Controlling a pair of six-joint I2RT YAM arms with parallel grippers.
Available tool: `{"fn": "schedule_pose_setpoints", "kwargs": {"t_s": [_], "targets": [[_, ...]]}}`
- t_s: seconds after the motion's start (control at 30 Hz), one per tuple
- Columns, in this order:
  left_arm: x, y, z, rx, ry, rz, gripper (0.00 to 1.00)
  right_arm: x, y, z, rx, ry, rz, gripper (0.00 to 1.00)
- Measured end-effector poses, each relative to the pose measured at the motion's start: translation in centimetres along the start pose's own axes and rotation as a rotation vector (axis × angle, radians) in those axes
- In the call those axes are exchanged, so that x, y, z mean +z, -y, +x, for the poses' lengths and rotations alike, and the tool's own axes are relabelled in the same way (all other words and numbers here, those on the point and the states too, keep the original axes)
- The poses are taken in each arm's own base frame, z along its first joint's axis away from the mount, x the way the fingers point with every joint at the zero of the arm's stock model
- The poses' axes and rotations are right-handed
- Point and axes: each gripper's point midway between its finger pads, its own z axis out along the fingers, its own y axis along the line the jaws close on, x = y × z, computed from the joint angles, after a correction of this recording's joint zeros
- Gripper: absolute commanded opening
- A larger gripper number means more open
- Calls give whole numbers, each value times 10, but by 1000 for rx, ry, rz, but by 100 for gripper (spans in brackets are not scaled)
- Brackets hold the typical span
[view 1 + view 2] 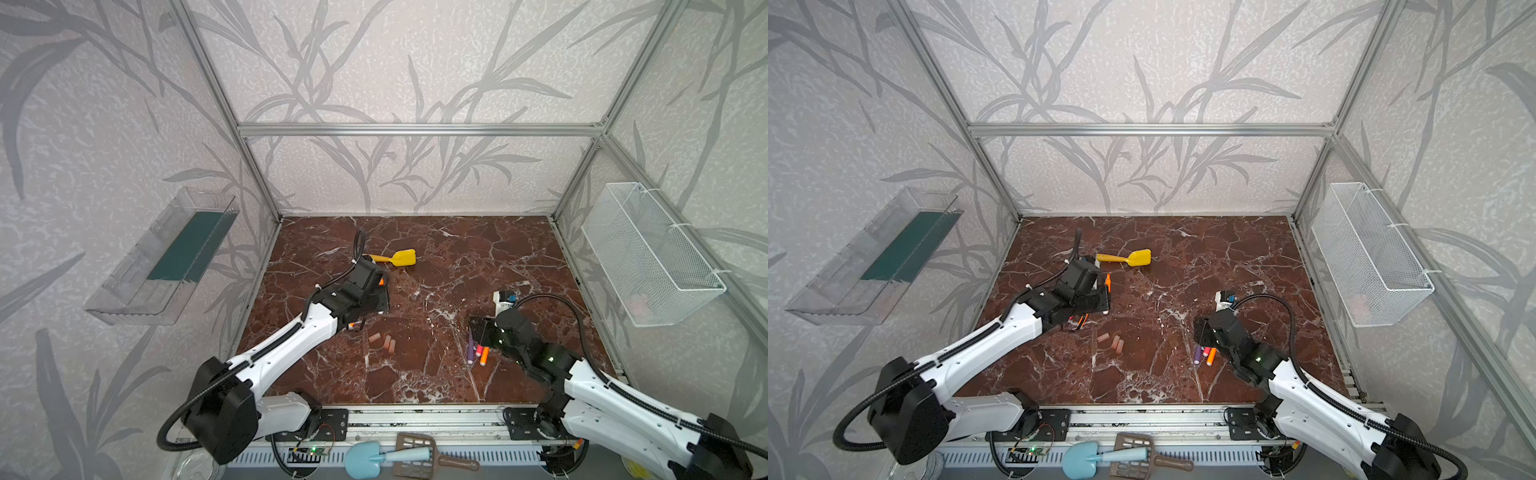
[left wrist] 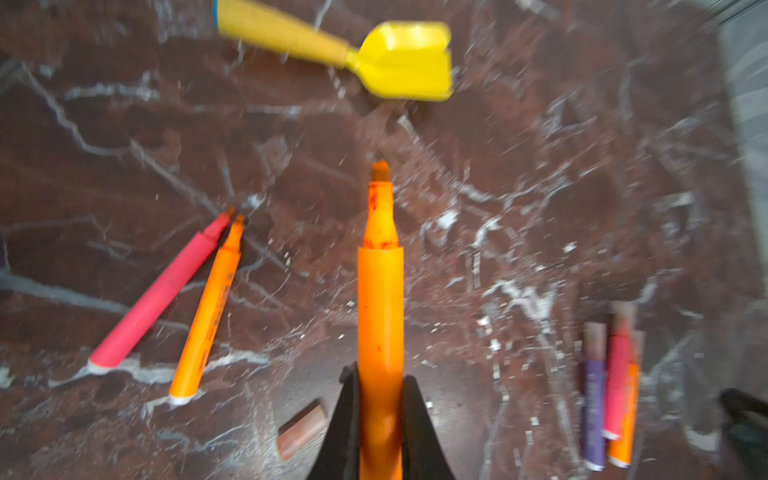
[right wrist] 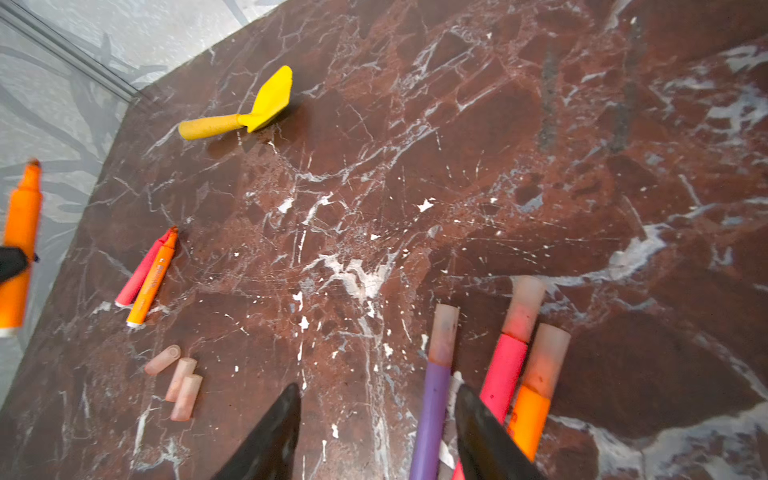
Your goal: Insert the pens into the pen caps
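Halfway, by the look of it, on the marble table (image 1: pixel 457 257). The left gripper (image 2: pixel 380 382) is up off the surface, jaws pinched on an orange pen (image 2: pixel 380 299) near its tail, with the bare tip pointing forward and no cap on it. The right gripper (image 3: pixel 376 390) hangs low on the other side, jaws spread and pinching nothing. Whether a finger brushes the pen beneath it, I can't tell. The shovel (image 1: pixel 392 258) sits at the back, well apart, no part in this. Now the score. Three are done, lying side by side below the right gripper: purple pen (image 3: pixel 434 399), pink pen (image 3: pixel 505 370) and capped orange pen (image 3: pixel 530 415), each with a translucent cap over its tip. Three to go: the one in the left jaws, plus a bare pink pen (image 2: pixel 160 293) and a bare orange pen (image 2: pixel 208 316) flat on the table near the left arm, tips almost touching. Three loose caps (image 3: pixel 180 378) lie in a tight cluster between the two groups. My read is that the next job is bringing one of those caps to the held tip, and a cap lying flat looks fiddly to pick up.
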Motion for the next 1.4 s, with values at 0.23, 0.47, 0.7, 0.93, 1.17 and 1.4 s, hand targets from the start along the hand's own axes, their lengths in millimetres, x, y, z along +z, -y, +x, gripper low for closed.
{"fn": "schedule_pose_setpoints", "kwargs": {"t_s": [0.23,0.47,0.7,0.93,1.17,1.4], "targets": [[-12,27,-8,46,108,170,0,-4,-19,-12,51,38,-92,60],[-10,39,36,262,136,226,0,8,-39,-9,74,13,-176,60],[-16,71,31,371,213,312,0,12,-57,-5,86,-18,-242,59],[-10,84,41,425,192,355,0,4,-81,-9,94,-4,-335,59],[0,96,65,499,130,384,0,-6,-102,-14,100,22,-415,59],[-8,120,85,603,113,436,0,-2,-118,-16,100,14,-438,55]]}}
